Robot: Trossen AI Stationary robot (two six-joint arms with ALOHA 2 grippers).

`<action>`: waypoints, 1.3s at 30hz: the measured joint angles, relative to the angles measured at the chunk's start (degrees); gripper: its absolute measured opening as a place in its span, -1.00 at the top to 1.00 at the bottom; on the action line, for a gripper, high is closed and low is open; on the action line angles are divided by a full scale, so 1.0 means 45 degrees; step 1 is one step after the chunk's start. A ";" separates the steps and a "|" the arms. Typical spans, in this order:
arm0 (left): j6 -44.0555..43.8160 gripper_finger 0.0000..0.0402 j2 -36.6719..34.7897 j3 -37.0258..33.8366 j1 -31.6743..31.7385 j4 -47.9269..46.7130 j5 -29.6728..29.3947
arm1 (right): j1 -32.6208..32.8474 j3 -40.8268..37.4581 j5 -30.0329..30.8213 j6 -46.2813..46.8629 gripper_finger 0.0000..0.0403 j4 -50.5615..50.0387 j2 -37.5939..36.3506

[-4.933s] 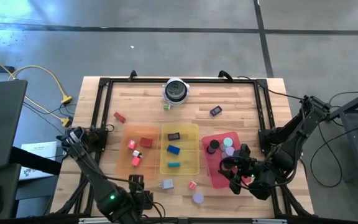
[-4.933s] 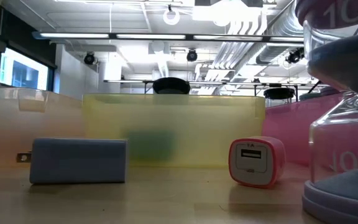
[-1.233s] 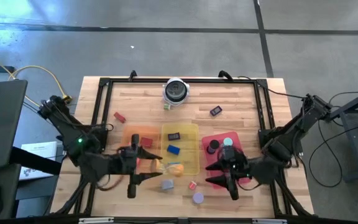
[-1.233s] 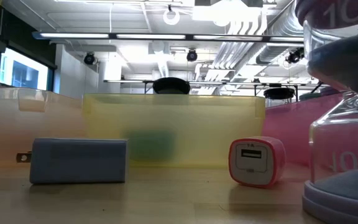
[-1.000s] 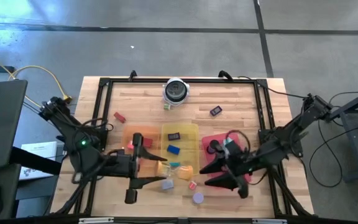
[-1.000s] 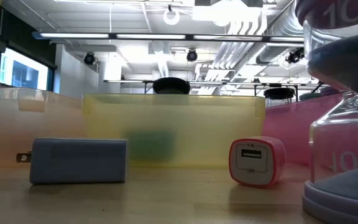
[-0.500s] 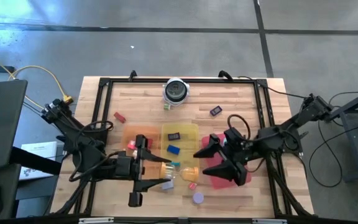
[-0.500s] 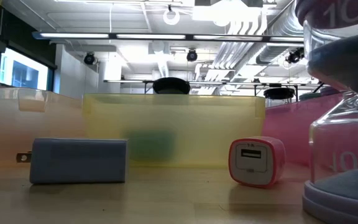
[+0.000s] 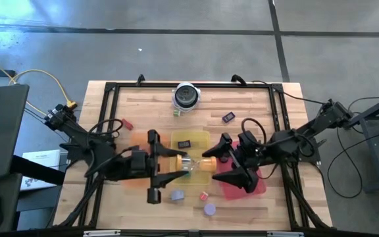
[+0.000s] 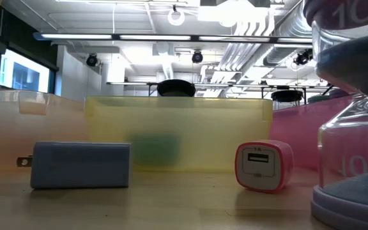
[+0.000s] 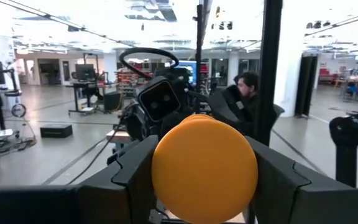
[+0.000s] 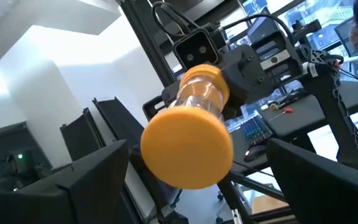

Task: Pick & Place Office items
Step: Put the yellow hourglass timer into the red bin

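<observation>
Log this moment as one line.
left gripper: shut on orange sand timer, held level | right gripper: open, straddling the timer's free cap, no grip | phase: likely handover

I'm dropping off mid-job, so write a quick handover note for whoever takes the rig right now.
Left gripper: jaws shut on the orange timer, held level above the yellow tray.
Right gripper: jaws open around the timer's free end, not gripping; looks like a handover.
Done: a black piece lies in the yellow tray.
Left: grey plug, pink charger, purple timer, red bit and a dark piece lie loose on the table.
</observation>
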 joint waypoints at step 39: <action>0.0151 -0.15 0.0010 0.0000 0.0777 -0.0907 -0.0039 | -0.1230 0.0000 -0.1040 -0.0249 0.13 -0.0683 0.0019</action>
